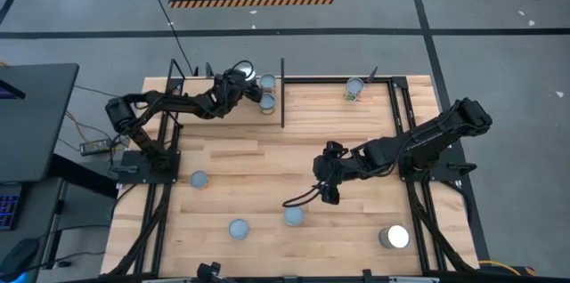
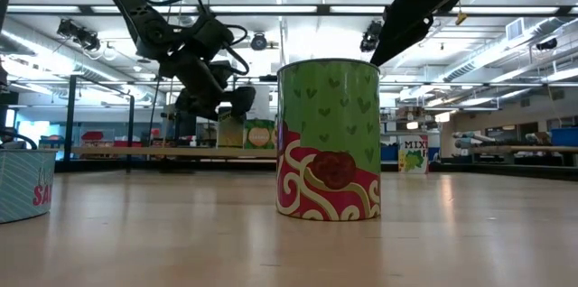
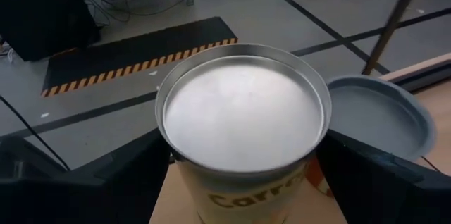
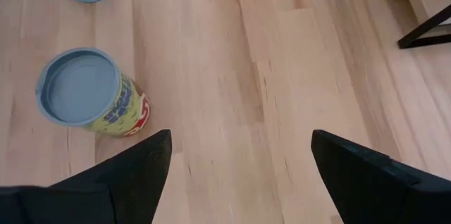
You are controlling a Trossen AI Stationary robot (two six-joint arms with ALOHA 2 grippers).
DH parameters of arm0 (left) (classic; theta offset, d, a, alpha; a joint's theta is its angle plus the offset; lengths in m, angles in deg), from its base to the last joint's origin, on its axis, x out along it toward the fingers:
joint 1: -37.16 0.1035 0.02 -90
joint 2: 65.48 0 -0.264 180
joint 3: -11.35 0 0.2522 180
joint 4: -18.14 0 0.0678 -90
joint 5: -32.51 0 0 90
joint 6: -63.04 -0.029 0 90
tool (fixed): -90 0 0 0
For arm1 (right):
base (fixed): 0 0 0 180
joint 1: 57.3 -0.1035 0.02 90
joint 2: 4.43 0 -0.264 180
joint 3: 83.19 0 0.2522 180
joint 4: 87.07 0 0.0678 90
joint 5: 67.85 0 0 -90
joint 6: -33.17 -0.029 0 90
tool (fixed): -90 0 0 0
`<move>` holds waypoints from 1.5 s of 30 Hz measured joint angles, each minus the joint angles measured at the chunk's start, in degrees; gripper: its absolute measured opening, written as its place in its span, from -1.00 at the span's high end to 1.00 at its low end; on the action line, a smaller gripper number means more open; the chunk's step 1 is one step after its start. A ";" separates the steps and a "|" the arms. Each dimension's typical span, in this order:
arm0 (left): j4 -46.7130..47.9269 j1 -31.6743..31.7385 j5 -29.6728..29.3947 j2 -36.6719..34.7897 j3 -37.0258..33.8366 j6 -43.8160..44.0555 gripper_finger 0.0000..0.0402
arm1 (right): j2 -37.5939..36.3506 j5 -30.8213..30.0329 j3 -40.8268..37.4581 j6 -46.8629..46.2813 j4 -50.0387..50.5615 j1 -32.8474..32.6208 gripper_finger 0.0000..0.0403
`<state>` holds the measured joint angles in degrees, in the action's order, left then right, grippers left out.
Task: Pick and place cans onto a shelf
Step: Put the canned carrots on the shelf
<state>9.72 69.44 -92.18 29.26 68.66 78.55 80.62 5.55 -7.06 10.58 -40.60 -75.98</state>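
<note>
My left gripper [image 1: 245, 71] reaches over the shelf [image 1: 321, 109] at the table's far edge. It is open, with one finger on each side of a silver-topped can [image 3: 243, 115] with a yellowish label that stands upright at the shelf's far edge, towards its right end. A second can [image 3: 380, 115] stands just right of it, and a third [image 1: 267, 103] stands nearer. My right gripper [image 4: 242, 160] hovers open and empty above the middle of the table. A blue-topped can [image 4: 81, 90] stands on the planks close by. My left gripper has its fingers [image 3: 151, 168] close against both sides of the can's wall [image 3: 190, 182], just under the rim. I cannot tell whether they touch it. They come at it slanting down from the table's near left. The can stands upright on the shelf's wood.
Loose cans stand on the near half of the table [image 1: 199, 179], [image 1: 238, 228], [image 1: 294, 216], plus a wider, brighter one [image 1: 394, 237]. Another can [image 1: 354, 89] is to the right of the shelf. A black post [image 1: 282, 96] rises at the shelf's right end. A green-and-red can [image 2: 328, 141] fills the low view.
</note>
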 joint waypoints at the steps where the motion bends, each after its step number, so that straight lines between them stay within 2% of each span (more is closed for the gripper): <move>1: 0.02 -0.33 -0.01 0.00 0.00 0.00 -0.76 | 0.00 0.00 0.00 0.00 0.14 -0.07 -0.73; 9: 5.90 -2.67 -2.47 -2.66 -0.06 1.90 -0.76 | 0.02 0.19 -0.02 -2.37 2.23 -0.33 -0.73; 15: 6.73 -3.37 -6.28 -5.96 -0.04 1.80 -0.76 | 0.02 0.22 -0.02 -3.41 2.53 -0.35 -0.73; 28: 5.13 -2.96 -7.21 -9.53 -0.04 2.21 -0.76 | 0.02 0.22 -0.04 -3.87 2.65 -0.35 -0.73; 32: 1.19 -2.06 -7.09 -9.90 0.11 2.20 -0.76 | 0.02 0.22 -0.04 -3.87 2.54 -0.33 -0.73; 36: 9.72 0.39 -6.17 -9.68 2.92 2.62 -0.75 | 0.02 0.22 -0.04 -3.85 2.08 -0.05 -0.73; 40: 20.77 3.26 -1.69 -9.66 7.38 4.83 -0.69 | 0.02 0.21 -0.04 -3.05 1.91 0.19 -0.73; 43: 25.46 4.63 -0.75 -9.66 9.59 5.20 -0.63 | 0.02 0.22 -0.04 -2.88 1.63 0.50 -0.73; 45: 26.60 5.48 2.71 -9.66 10.05 5.79 -0.60 | 0.04 0.22 -0.04 -2.78 1.62 0.68 -0.73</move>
<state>36.32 74.91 -89.47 19.60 78.71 84.34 80.67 5.77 -7.10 7.80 -38.98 -75.30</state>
